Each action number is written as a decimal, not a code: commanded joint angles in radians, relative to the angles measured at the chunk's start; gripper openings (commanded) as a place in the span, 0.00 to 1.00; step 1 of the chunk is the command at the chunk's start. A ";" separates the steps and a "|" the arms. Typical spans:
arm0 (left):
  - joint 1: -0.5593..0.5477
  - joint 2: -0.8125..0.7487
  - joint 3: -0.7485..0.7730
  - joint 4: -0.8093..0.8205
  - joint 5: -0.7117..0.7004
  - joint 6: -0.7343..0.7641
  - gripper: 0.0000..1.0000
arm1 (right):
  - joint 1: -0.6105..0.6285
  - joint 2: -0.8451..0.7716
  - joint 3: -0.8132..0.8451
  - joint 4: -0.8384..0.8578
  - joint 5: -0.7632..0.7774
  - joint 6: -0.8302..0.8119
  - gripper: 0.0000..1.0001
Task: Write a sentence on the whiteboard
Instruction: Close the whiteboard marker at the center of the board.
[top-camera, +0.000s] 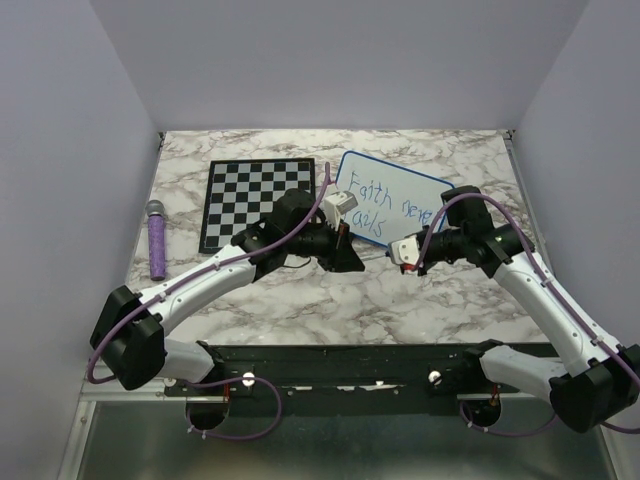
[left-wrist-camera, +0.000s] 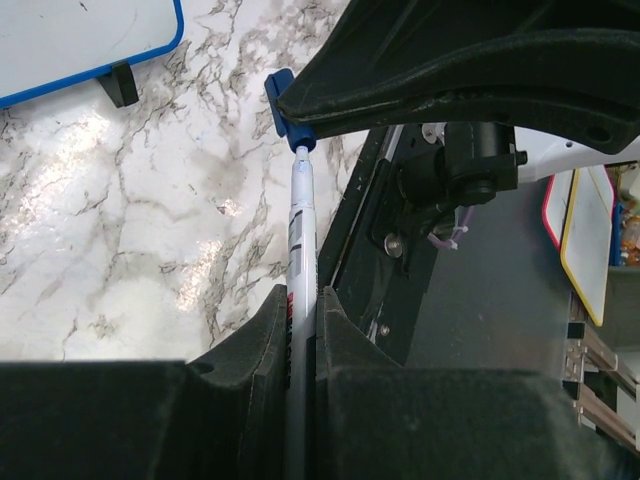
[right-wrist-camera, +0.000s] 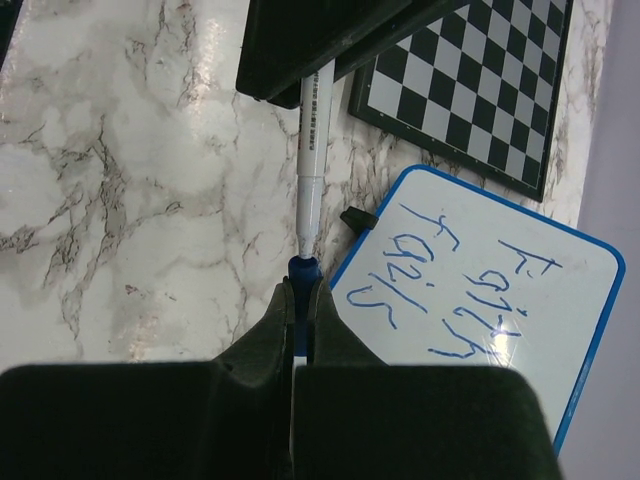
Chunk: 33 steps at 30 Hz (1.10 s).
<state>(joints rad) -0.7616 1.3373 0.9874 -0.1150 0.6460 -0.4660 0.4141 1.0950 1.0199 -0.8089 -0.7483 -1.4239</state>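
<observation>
Two robot arms meet over a marble table (top-camera: 300, 300), just in front of the whiteboard (right-wrist-camera: 578, 310). The board stands just right of centre on the far half of the table, right beside a chessboard (top-camera: 258, 203). The sentence (right-wrist-camera: 480, 300) is on it in blue, two lines reading "Faith never fails".

Your left gripper (left-wrist-camera: 300, 300) has its jaws pinched on the barrel of a white marker (left-wrist-camera: 303, 210). Your right gripper (right-wrist-camera: 300, 290) has its jaws pressed tight on the small blue cap (right-wrist-camera: 303, 268). Marker and cap are lined up end to end, with the tip right at the mouth of the cap. The pictures do not show whether it is pushed home.

With the words apparently complete, the step in hand looks like capping the marker. Your next move calls for a straight push of the two grippers toward each other along the marker's line, kept low and gentle. If either wrist tilts, the tip could skid off the rim or the cap could twist out of the right jaws.

There is no box, tray or cup on the table. The cap is the only thing that takes anything in, and it holds at most the marker's tip. A purple stick with a grey head (top-camera: 157, 240) lies well apart at the left edge.
</observation>
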 joint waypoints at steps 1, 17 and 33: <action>-0.005 0.014 0.037 -0.025 -0.031 -0.007 0.00 | 0.015 0.008 0.022 0.013 0.015 0.020 0.01; -0.044 0.068 0.105 -0.078 -0.097 0.018 0.00 | 0.066 0.031 0.031 0.054 0.093 0.109 0.00; -0.134 0.322 0.307 -0.249 -0.230 0.153 0.00 | 0.140 0.054 -0.016 0.183 0.095 0.328 0.00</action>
<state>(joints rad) -0.8619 1.5715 1.2697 -0.3832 0.4454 -0.3435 0.5144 1.1599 1.0233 -0.7658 -0.5297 -1.1946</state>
